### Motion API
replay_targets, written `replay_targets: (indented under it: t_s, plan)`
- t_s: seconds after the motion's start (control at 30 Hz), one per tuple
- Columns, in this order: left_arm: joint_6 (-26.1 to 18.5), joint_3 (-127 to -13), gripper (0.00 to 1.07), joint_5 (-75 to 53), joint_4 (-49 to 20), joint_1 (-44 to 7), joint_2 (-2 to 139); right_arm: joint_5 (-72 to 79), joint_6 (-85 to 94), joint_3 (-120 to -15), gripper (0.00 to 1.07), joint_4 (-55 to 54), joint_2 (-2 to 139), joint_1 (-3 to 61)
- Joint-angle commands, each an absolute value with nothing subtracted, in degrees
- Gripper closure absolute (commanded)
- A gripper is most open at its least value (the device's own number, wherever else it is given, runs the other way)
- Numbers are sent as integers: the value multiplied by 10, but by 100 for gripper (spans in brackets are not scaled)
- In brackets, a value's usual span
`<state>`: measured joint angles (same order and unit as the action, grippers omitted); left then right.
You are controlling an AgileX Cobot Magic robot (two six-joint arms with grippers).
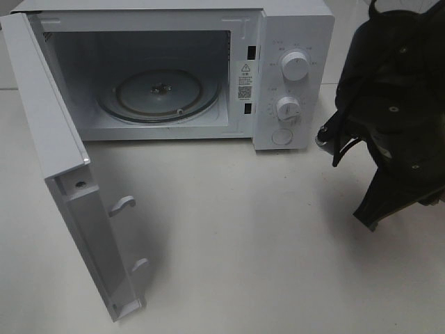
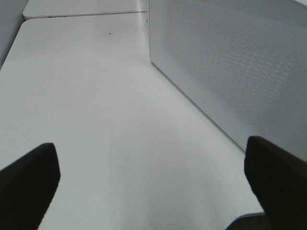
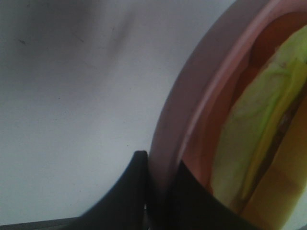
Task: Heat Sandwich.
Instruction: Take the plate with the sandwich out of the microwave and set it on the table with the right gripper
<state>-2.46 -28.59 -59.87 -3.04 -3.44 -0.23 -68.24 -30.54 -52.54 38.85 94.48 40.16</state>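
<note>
The sandwich (image 3: 254, 129), with pale green lettuce and yellow filling, lies on the round pink plate (image 3: 192, 96) in the right wrist view. My right gripper (image 3: 160, 165) is shut on the plate's rim, one finger (image 3: 134, 187) outside and one inside. In the exterior high view the right arm (image 1: 396, 104) stands at the right edge and hides the plate and sandwich. The white microwave (image 1: 292, 35) stands at the back with its door (image 1: 62, 160) swung open to the left and its glass turntable (image 1: 158, 94) bare. My left gripper (image 2: 153, 182) is open and empty beside the microwave's perforated side (image 2: 230, 62).
The open door juts forward over the left part of the white table (image 1: 243, 236). Two knobs (image 1: 295, 67) and a button are on the microwave's right panel. The left arm is out of the exterior high view.
</note>
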Motion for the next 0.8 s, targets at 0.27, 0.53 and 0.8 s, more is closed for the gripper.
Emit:
replay_targets:
  t_s: [0.27,0.53,0.8]
  plan:
    - [-22,-284,3,-595,-31,-33,-15,-689,-362,-528,103,446,984,400]
    - [-22,-284,3,-595,-31,-33,-15,-643,-384,-527,103,446,996,362]
    - [-22,-284,3,-595,-31,-33,-15,-606,-386,-527,103,449,996,319]
